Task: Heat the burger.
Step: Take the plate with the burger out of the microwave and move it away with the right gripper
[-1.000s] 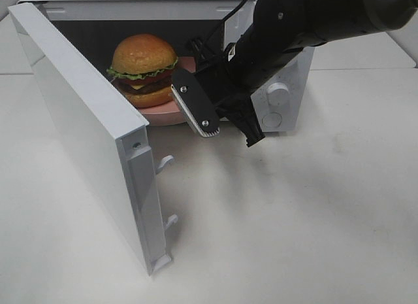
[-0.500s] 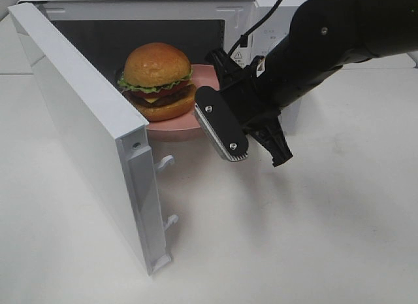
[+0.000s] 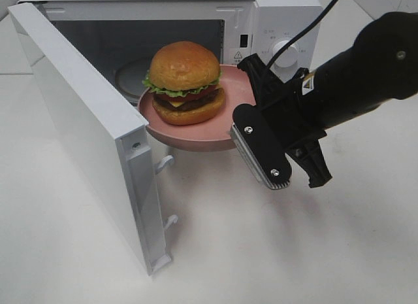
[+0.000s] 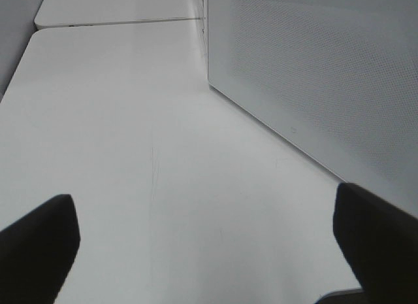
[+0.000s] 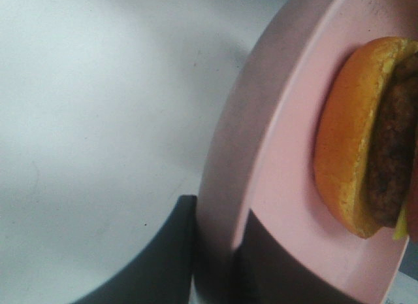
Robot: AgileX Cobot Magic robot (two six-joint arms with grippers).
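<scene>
The burger (image 3: 185, 82), with its golden bun, lettuce and dark patty, sits on a round pink plate (image 3: 196, 142). The plate hangs in the air at the mouth of the open microwave (image 3: 281, 16), most of it outside the cavity. My right gripper (image 3: 247, 111) is shut on the plate's right rim. The right wrist view shows the plate (image 5: 274, 186) edge-on between the two dark fingers of that gripper (image 5: 219, 268), with the burger (image 5: 366, 140) close by. Over bare table, my left gripper (image 4: 209, 252) stands open with nothing in it; the high view does not show it.
The microwave's white door (image 3: 85, 121) swings wide to the front left, with two latch hooks (image 3: 166, 161) on its edge. A control knob (image 3: 287, 52) sits on the microwave's right panel. A dotted white panel (image 4: 313, 75) stands close beside the left gripper. White table (image 3: 261, 252) lies in front.
The right gripper has drawn back to the front right, carrying the plate and burger from deep inside the microwave out to its opening. The door has not moved.
</scene>
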